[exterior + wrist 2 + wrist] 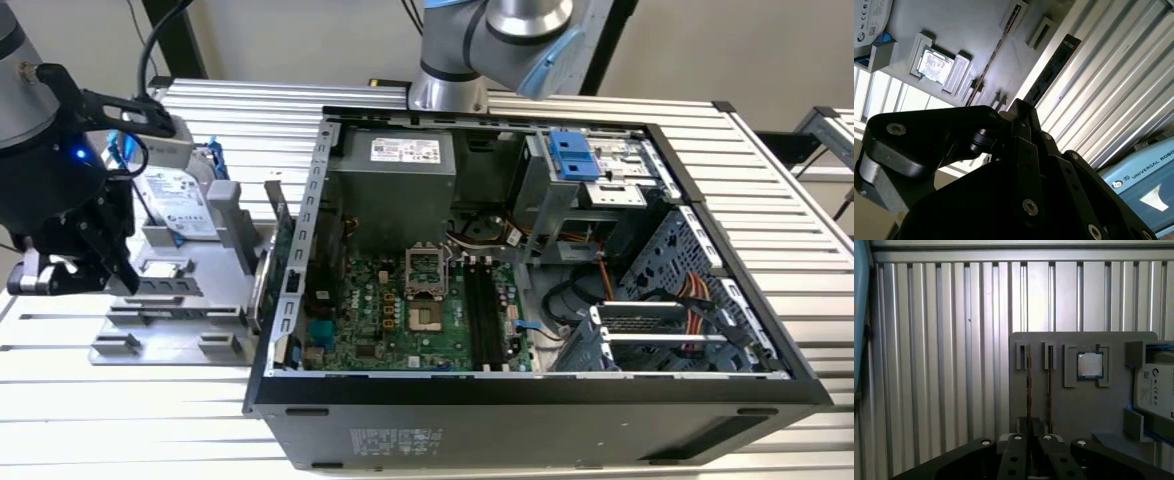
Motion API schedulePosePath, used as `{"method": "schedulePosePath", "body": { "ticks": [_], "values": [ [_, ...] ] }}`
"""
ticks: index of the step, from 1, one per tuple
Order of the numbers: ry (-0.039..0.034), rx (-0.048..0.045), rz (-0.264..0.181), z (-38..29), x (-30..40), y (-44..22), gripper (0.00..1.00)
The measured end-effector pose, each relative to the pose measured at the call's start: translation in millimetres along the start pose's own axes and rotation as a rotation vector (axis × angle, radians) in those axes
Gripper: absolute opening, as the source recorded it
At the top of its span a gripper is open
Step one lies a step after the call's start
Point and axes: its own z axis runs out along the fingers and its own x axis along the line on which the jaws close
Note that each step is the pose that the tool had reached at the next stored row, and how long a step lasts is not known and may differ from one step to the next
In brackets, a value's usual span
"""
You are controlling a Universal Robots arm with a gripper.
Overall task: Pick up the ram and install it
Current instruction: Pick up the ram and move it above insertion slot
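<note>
- The pincer is closed, its black fingers pinched together on one end of the ram.
- The ram juts straight out from the fingertips as a dark, narrow stick. In the second wrist view its flat face shows, and its far end lies over the ribbed metal beyond the tray's edge.
- In the first wrist view the ram shows edge-on as a thin line running in between the fingers.
- Whether its lower edge touches the tray I cannot tell. A tray slot near the ram's far end looks vacant.
- A second stick stands edge-on in the neighbouring slot of the grey tray, just beside the held ram.
- A square silver processor sits in its pocket on the tray beyond the second stick.
- A hard drive in a blue frame rests at the tray's far end past the processor.
- In the exterior view the pincer hangs over the tray at the exterior view's left, on a ribbed counter.
- An open computer case lies just beside the tray toward the exterior view's right, showing a green motherboard.
- Long dark memory slots run along the board, well apart from the pincer.
</note>
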Motion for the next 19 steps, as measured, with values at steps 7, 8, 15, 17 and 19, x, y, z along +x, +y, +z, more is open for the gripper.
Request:
{"method": "schedulePosePath", "body": {
  "ticks": [7,8,15,17,19],
  "values": [
    [0.0001,-0.0001,0.0,-4.8,0.0,0.1,0.0],
    [0.0001,0.0,0.0,-5.4,0.0,0.1,0.0],
    [0.0,0.0,0.0,-9.9,0.0,0.1,0.0],
    [0.0,0.0,0.0,-11.2,0.0,0.1,0.0],
    [0.0,0.0001,0.0,-12.4,0.0,0.1,0.0]
  ]
}}
